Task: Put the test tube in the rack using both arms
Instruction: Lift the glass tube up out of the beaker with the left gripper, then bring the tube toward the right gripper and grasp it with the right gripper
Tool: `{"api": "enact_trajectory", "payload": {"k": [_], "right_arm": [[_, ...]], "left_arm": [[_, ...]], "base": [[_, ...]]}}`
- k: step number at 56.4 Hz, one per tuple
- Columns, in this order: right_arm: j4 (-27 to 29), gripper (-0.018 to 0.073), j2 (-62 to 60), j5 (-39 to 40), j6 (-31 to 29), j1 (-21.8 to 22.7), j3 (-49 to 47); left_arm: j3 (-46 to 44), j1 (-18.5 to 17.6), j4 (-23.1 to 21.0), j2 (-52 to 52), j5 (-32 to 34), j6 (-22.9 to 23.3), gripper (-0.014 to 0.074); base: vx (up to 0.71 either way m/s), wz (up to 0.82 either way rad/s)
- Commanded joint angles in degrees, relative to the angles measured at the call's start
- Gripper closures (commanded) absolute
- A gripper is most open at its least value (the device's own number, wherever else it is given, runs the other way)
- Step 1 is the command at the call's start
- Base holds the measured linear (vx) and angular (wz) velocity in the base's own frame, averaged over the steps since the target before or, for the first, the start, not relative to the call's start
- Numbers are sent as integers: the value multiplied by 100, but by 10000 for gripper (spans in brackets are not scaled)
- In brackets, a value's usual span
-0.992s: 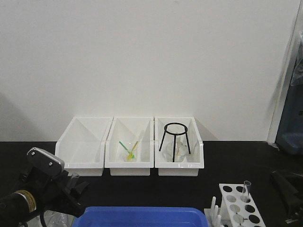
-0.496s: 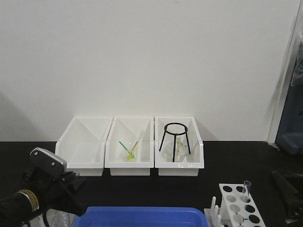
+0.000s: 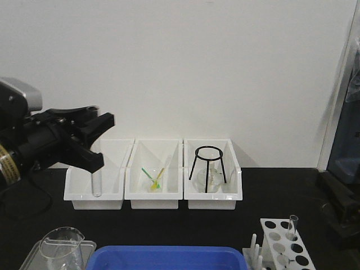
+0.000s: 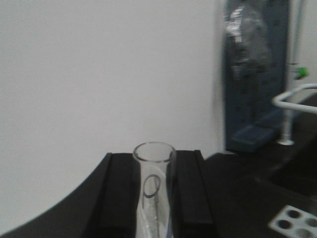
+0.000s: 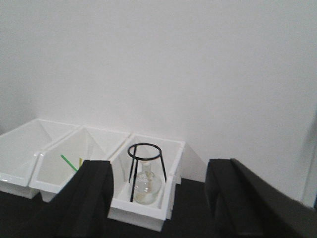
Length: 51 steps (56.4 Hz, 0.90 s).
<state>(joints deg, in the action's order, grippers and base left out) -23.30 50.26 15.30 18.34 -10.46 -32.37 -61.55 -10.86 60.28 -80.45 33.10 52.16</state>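
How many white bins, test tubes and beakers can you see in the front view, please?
White bins: 3
Test tubes: 2, one held by the left gripper, one in the rack
Beakers: 2
Total: 7

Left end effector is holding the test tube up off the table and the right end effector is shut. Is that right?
Not quite. The right end effector is open: the right wrist view shows its fingers wide apart with nothing between them. The rest holds: the left end effector is holding the test tube up off the table.
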Motion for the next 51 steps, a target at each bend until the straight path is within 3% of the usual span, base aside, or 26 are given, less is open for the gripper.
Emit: {"api": "enact_trajectory", "payload": {"k": [1,5,9,20,37,51], "right_arm": [[-1044,97,186,448,873,-234,-371],[-1685,97,458,726,1480,-619,-385],[-2105,97,746,964,1981,-1026,-385],[-2083,97,1369,1342,2159,-1707,-385],[-1901,97,1505,1725,2186,-1714,-385],[-1906,164,1485,1728,2181,-1714,-375]], "left_arm": [[-488,-244,1267,91,524,1376,601],[-675,-432,1750,-32,837,1935,600],[-744,-668,1787,-188,995,2125,597],[-743,-1369,1475,-552,1032,2122,597],[-743,-2099,1331,-944,981,2095,596],[-743,-2161,1032,-944,754,1946,596]], "base": [[0,0],[0,0],[0,0],[0,0],[0,0],[0,0]]}}
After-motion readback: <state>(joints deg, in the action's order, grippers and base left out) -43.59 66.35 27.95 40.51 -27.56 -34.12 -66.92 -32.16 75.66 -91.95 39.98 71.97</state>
